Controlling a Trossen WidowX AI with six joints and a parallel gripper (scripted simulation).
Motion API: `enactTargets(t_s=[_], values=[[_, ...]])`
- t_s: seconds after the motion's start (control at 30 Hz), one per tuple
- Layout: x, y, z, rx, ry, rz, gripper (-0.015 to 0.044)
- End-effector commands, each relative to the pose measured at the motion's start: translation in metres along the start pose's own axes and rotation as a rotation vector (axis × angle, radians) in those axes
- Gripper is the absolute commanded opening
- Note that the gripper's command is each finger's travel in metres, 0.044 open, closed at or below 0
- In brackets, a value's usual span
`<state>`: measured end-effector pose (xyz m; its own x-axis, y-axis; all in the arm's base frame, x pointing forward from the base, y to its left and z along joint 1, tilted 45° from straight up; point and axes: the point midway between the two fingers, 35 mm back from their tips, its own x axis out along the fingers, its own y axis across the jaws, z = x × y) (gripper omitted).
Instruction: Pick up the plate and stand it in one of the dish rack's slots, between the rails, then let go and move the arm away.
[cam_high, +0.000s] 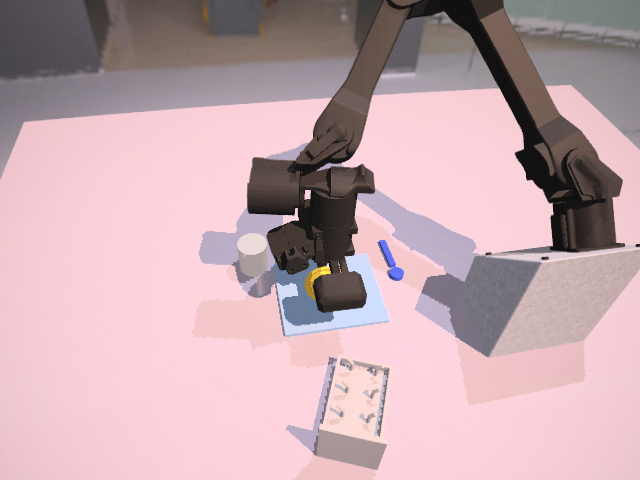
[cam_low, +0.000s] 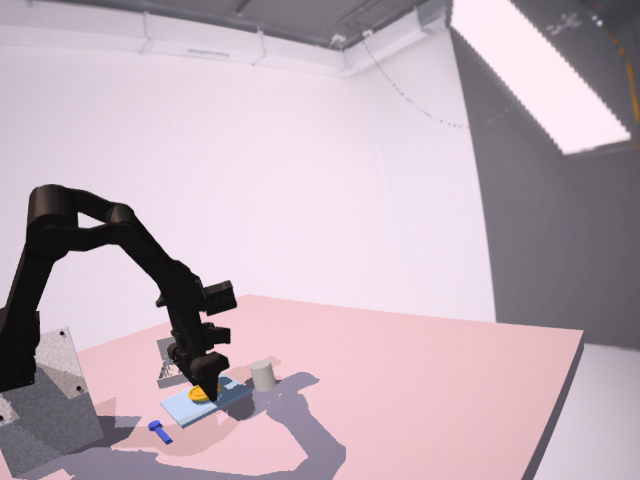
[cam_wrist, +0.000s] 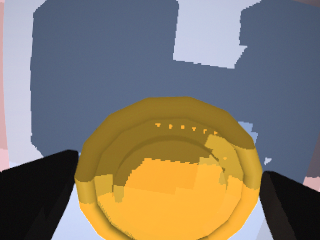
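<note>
A yellow plate lies flat on a light blue mat. My gripper is open and low over the mat. Its two dark fingers stand on either side of the plate, close to its rim; I cannot tell whether they touch it. The arm hides most of the plate in the top view. The dish rack, a pale box with rails inside, stands empty near the table's front edge, apart from the mat.
A grey cylinder cup stands just left of the mat. A blue spoon lies to the mat's right. The arm's stone-grey base block sits at the right of the pink table.
</note>
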<state>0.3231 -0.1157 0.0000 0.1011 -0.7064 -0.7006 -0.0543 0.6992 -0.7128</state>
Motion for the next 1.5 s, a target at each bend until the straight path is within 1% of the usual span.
enactTargets(t_s=[0.0,0.23,0.33,0.6,0.63,1.33,1.47], values=[[0.001,0.001,-0.002,-0.007,0.003,0.004,0.0354],[0.001,0.001,-0.002,-0.007,0.003,0.004,0.0307],[-0.003,0.002,0.0,-0.007,0.001,0.005,0.0228],[-0.044,0.006,0.01,-0.006,-0.002,0.02,0.0018],[-0.049,0.007,0.011,-0.006,-0.002,0.022,0.0],[-0.164,0.013,0.012,-0.007,0.003,0.015,0.0],[-0.172,0.013,0.011,-0.007,0.003,0.012,0.0]])
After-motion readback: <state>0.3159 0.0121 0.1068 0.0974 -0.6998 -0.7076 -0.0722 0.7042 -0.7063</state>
